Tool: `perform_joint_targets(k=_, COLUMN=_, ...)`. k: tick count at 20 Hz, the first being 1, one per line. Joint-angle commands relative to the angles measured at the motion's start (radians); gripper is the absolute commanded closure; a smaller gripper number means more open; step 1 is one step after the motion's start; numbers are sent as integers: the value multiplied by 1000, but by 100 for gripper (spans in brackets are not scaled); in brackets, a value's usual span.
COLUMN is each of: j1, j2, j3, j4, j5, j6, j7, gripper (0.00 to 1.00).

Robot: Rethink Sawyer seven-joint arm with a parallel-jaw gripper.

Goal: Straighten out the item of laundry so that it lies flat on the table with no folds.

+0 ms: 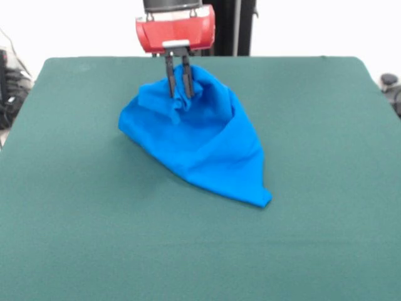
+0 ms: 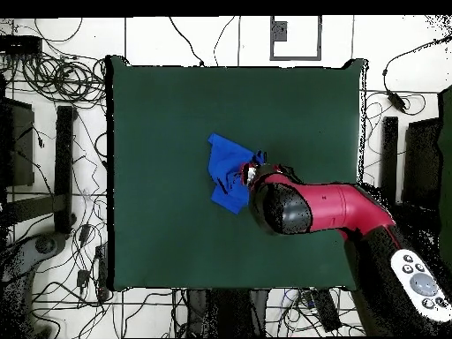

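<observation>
The item of laundry (image 1: pixel 207 141), a bright blue T-shirt, sits bunched on the green table (image 1: pixel 75 219) behind its middle. Its upper part is pulled up into a peak, and the rest drapes in folds down to a corner near the table's centre. My gripper (image 1: pixel 178 94) hangs under the red wrist, its two dark fingers (image 1: pixel 169 78) close together and pinching the cloth at that peak. From overhead, the shirt (image 2: pixel 228 168) shows as a small crumpled patch on the table (image 2: pixel 159 132). The red arm (image 2: pixel 318 207) covers its right edge and hides the gripper.
Wide green felt surrounds the shirt on all sides. Off the table, tangled cables (image 2: pixel 62 79) and black stands (image 2: pixel 64 168) line the floor. Dark equipment (image 1: pixel 391 88) sits past the right edge in the front view.
</observation>
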Motion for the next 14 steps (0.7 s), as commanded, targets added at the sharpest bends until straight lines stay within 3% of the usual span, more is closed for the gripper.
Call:
perform_joint_targets(k=1, j1=5, j2=-87, j3=41, j4=152, j5=80, j6=142, j7=5, gripper=100)
perform_joint_targets(k=6, j1=-6, j2=-133, j3=52, j4=187, j5=113, j6=154, j7=-6, gripper=100)
perform_joint_targets(k=14, j1=-1, j2=-131, j3=43, j4=193, j5=113, j6=133, j7=-7, gripper=100)
